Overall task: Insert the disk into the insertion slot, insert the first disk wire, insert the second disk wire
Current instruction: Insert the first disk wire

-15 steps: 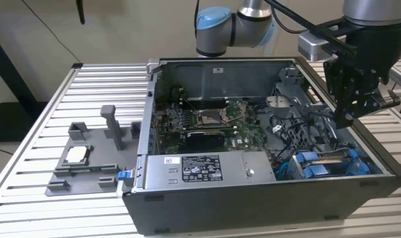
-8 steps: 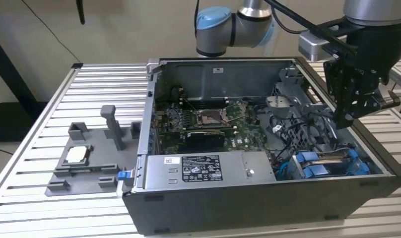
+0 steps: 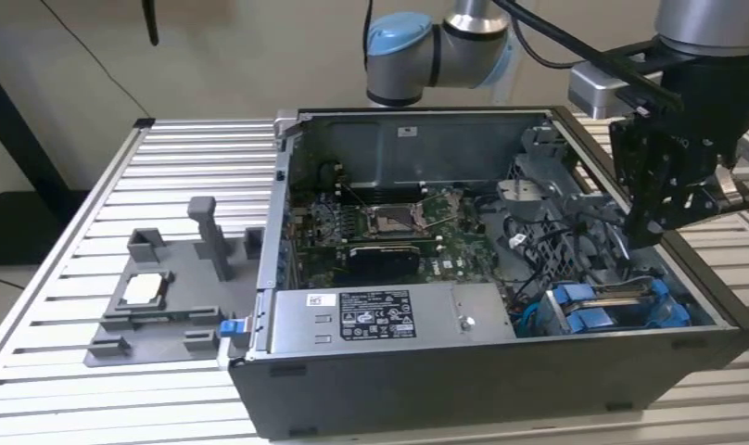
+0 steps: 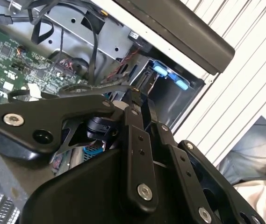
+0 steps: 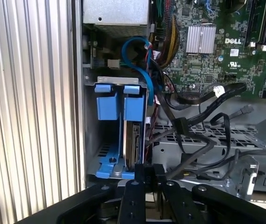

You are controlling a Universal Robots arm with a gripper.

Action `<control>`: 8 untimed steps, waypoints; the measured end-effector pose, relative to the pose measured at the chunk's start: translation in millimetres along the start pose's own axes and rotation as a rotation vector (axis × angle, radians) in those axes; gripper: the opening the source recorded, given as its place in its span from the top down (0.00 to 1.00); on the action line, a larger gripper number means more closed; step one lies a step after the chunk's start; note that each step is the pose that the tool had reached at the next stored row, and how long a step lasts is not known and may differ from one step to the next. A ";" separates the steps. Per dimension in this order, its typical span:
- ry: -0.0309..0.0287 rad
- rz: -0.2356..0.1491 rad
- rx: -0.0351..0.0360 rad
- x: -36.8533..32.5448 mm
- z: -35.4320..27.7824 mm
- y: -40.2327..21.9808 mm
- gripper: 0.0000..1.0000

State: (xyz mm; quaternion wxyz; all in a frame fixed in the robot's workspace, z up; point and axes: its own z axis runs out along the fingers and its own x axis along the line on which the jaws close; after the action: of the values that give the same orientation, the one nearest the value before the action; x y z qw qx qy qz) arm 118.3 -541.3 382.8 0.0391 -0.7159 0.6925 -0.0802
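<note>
The disk [image 3: 612, 298] in its blue carrier stands on edge inside the insertion slot [image 5: 89, 140], the grey metal cage in the case's near corner at the exterior view's right. In the first wrist view the disk [image 5: 133, 140] shows edge-on between the blue tabs. My black gripper [image 3: 649, 232] hangs above the case's right side, a little beyond the cage. Its fingertips [image 5: 140, 173] sit close together, just off the disk's edge. Loose black wires [image 5: 193, 135] run past them across the metal bay. In the second wrist view the gripper [image 4: 123, 98] points into the case.
The open computer case [image 3: 499, 371] lies on a slatted metal table [image 3: 189, 158]. A grey labelled power-supply box [image 3: 362, 320] sits beside the cage, and the green motherboard [image 3: 387, 227] is further in. A blue cable [image 5: 137, 51] loops above the cage. A grey fixture [image 3: 164, 301] stands at the exterior view's left.
</note>
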 end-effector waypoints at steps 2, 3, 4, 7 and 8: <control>-0.0004 -0.001 -0.0108 2.3 1.6 -1.3 0.81; -0.0006 -0.001 -0.0144 3.3 2.6 -1.9 0.81; -0.0009 -0.001 -0.0171 4.3 3.8 -2.8 0.81; -0.0029 -0.001 -0.0188 6.5 8.5 -5.7 0.81; -0.0041 0.000 -0.0188 7.1 10.0 -6.7 0.81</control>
State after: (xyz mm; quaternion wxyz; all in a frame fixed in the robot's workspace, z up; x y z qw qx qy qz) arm 126.8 -548.7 374.5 0.0338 -0.7165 0.6931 -0.0722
